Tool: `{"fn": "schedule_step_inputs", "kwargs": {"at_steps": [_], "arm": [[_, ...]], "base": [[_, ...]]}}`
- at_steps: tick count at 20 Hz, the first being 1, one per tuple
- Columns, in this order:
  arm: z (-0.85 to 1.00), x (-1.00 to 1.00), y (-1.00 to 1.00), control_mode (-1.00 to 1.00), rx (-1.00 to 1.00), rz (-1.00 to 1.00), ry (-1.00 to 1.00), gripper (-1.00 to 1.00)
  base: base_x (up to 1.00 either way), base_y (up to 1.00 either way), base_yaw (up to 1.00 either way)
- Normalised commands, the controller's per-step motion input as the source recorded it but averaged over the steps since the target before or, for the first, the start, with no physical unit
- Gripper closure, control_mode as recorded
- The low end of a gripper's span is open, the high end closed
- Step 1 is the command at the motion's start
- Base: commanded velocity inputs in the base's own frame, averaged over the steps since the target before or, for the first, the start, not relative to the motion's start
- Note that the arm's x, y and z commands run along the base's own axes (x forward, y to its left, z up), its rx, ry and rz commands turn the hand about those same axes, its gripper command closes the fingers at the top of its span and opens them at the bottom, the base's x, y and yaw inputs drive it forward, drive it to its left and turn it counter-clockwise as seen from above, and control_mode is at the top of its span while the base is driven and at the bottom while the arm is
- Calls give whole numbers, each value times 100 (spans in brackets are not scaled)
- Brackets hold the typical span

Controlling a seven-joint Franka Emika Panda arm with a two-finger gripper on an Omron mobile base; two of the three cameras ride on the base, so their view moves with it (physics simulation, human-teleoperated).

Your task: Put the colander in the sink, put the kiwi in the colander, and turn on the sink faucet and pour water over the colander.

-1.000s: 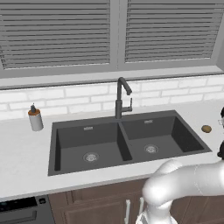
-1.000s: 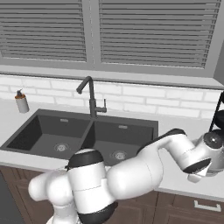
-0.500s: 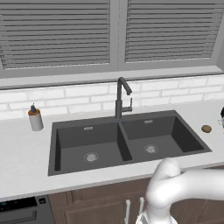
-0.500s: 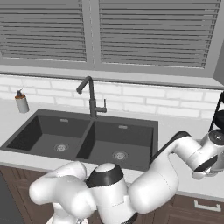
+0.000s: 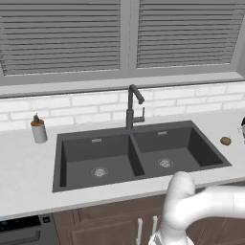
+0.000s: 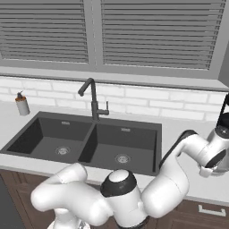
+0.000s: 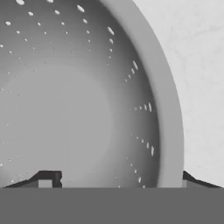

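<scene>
Colander (image 7: 78,100) looks pale grey, rounded, dotted with small slotted holes.

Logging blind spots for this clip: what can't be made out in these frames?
- Colander: hand view cuts off its left side and handles.
- Gripper: fingertips straddle the colander rim; contact can't be told.
- Kiwi: too small in left base view for detail.
- Sink faucet: lever position unclear.

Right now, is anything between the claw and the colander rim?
Nothing visible. In the hand view the claw sits right over the colander, one fingertip inside the bowl, the other outside the rim above the counter.
</scene>
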Motion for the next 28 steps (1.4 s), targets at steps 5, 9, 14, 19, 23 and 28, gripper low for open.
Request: {"fn": "schedule_step_inputs", "kwargs": {"at_steps": [5,9,14,19,23,28], "arm": [[-42,7,3,-100,-4,0,6,100],[-26,0,26,-100,-11,0,8,100],[-1,-7,45,-100,-8,-2,1,100],[37,-69,10,-100,0,-6,-7,100],[80,-94,34,-100,0,-4,-22,100],[91,-38,90,-100,0,0,-29,100]], "base": [[0,0,0],[0,0,0],[0,0,0],[0,0,0],[0,0,0],[0,0,0]]}}
